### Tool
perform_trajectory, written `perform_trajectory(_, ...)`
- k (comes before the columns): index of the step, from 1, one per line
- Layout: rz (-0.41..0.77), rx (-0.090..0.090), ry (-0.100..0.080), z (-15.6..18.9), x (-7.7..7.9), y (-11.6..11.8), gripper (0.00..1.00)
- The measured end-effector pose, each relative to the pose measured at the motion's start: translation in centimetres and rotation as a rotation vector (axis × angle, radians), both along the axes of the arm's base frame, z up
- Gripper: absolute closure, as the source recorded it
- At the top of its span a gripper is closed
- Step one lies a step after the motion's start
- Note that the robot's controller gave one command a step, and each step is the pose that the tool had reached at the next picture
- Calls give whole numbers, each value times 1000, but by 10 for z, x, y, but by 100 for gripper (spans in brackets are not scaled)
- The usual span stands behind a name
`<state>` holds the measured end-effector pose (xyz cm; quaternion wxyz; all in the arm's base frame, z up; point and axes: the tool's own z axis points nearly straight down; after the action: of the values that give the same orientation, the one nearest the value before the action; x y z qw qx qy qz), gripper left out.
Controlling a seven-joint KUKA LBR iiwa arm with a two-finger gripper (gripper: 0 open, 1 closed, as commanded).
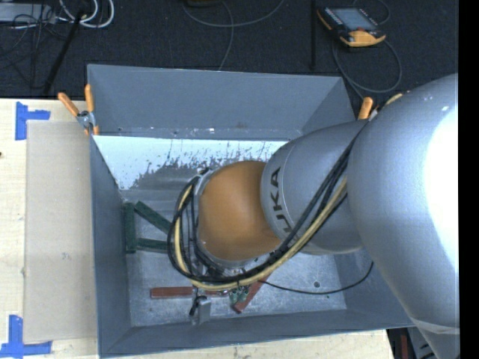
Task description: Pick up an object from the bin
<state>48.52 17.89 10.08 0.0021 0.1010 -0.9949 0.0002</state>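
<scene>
Camera view: gripper [200,310] sits low by the near wall of the bin [108,260], tip touching or just over a red-brown flat strip [172,292]. Small green piece [241,298] is just beside it, dark green frame [142,229] near the left wall. Can't tell if gripper's spread or pinching. Nothing's lifted, so pick prob. not done. Arm [314,200] reads "KUKA", partly covered by cables.

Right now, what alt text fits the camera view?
The arm's orange-covered wrist hangs low in the grey bin, its end effector at the right end of a thin reddish-brown strip. A dark green angled frame lies further left; a small green piece just right.
</scene>
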Motion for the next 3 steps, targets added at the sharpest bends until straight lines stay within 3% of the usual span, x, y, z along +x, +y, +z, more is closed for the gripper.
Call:
perform_trajectory(1, -128, 0, -2, -2, -4, 2, 0)
perform_trajectory(2, -227, 3, -13, -30, -13, 1, 0)
perform_trajectory(3, -202, 0, -6, -31, 2, -31, 0)
